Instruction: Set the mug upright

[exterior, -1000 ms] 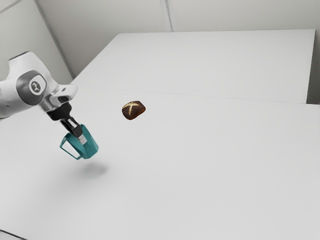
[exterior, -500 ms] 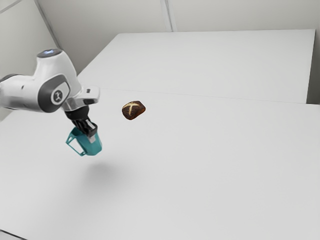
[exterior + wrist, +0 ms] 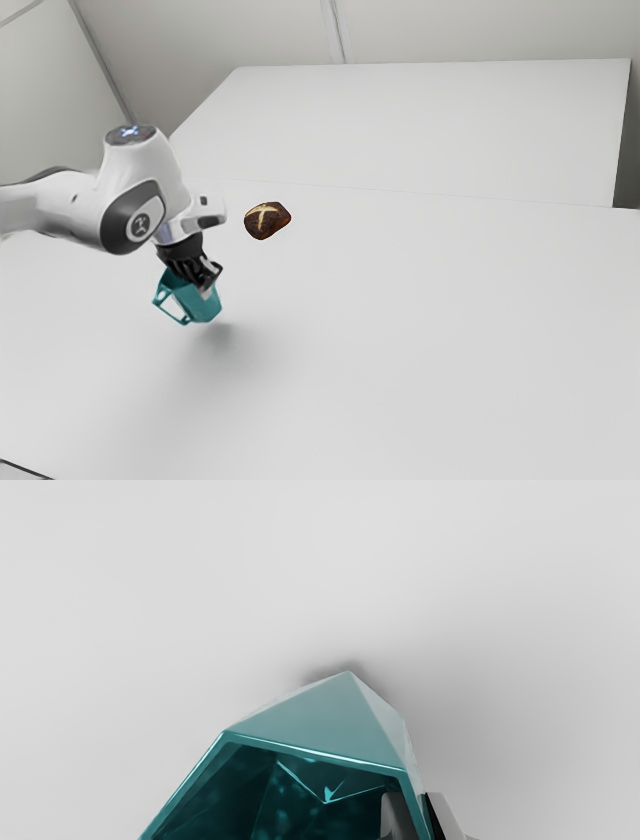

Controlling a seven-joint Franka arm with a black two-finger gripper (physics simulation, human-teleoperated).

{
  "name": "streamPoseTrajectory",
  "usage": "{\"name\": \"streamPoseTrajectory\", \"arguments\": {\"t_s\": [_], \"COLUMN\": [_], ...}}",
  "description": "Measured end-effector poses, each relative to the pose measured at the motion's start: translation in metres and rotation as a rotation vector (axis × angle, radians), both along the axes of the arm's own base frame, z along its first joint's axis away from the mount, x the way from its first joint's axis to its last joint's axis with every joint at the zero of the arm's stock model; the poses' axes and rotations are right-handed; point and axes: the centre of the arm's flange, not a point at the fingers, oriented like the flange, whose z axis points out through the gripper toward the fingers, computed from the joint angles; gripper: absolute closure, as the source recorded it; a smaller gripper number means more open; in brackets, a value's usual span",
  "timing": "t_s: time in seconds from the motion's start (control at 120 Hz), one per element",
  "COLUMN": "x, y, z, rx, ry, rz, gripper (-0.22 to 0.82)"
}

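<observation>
In the exterior view my gripper holds the teal faceted mug, which tilts with its handle toward the exterior view's left. The mug hangs low over the table, a shadow beneath it; whether its base touches is hard to tell. In the wrist view the open mouth of the mug faces my hand. One finger of the gripper is inside the mug and the other outside, with the wall pinched between them.
A brown bread-like item with a pale cross mark lies on the white table, beyond the mug toward the exterior view's right.
My hand has moved toward the exterior view's right and lately lower, carrying the mug. The mug's tilt has changed a little, and the brown item has stayed put.
</observation>
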Motion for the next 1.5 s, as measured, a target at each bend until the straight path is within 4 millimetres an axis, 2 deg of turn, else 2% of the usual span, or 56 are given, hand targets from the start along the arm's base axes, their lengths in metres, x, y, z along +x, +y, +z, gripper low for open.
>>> {"name": "streamPoseTrajectory", "arguments": {"t_s": [0.2, 0.658, 0.85, 0.975, 1.008, 1.158, 1.233, 1.35, 1.5], "x": [-0.003, 0.003, 0.005, 0.006, 0.006, 0.007, 0.007, 0.007, 0.005], "y": [-0.006, -0.017, -0.017, -0.019, -0.019, -0.020, -0.020, -0.023, -0.029], "z": [-0.017, -0.051, -0.062, -0.063, -0.062, -0.057, -0.052, -0.036, -0.013], "rx": [-0.002, 0.004, 0.003, 0.002, 0.000, -0.009, -0.011, -0.015, -0.019], "ry": [0.002, 0.027, 0.037, 0.031, 0.028, 0.016, 0.002, -0.033, -0.075], "rz": [0.048, 0.110, 0.134, 0.142, 0.144, 0.148, 0.147, 0.136, 0.118], "gripper": [0.78, 0.78, 0.78, 0.78, 0.74, 0.41, 0.29, 0.17, 0.09]}}
